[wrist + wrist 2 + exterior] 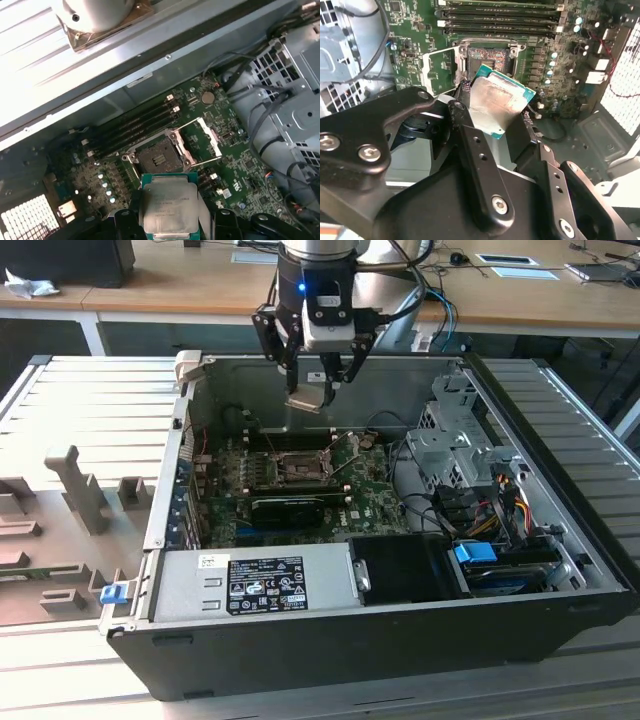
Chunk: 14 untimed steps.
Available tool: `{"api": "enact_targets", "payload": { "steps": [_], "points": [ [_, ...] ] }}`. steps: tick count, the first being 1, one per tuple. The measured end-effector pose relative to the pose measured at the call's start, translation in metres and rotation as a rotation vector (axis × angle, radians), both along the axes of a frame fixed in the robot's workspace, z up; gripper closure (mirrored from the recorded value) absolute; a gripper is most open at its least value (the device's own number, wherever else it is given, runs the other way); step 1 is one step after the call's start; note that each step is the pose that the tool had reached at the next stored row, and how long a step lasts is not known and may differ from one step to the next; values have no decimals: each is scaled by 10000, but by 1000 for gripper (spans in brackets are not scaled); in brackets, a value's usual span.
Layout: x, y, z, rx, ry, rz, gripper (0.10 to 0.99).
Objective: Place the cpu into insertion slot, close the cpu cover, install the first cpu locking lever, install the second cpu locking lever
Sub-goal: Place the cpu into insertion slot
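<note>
- While the hand hangs over the open computer case, I see its fingers clamped on the cpu, which they pinch by two opposite edges.
- From the exterior view, the cpu is up in the air near the rear wall of the case, tilted rather than level, and well clear of the motherboard below it.
- Looking through the first wrist view, I see the chip's pale metal top facing the camera, with the green border of its substrate showing along the edge nearest the insertion slot.
- The insertion slot lies bare on the board, a dark square with a grey metal rim; nothing sits in it, and the cpu is apart from it.
- The cpu cover is swung open, standing up off the socket on the side toward the drive cage.
- The second wrist view gives me the same layout from the other side: the black fingers flank the chip, and the socket sits just beyond it.
- Long memory slots run alongside the socket.
- A grey power supply fills the near corner of the case on the exterior view's left.
- The case rests on a ribbed grey desk.
</note>
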<state>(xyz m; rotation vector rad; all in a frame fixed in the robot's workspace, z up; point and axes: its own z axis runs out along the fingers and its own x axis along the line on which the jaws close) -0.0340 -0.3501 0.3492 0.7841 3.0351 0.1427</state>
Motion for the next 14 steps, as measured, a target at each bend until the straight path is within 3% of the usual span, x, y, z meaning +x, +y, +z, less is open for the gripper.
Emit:
{"api": "enact_targets", "payload": {
  "steps": [13,14],
  "points": [
    [0,1,-59,-25,2,-2385,557],
    [0,1,-70,-25,2,-2904,557]
  ]
}}
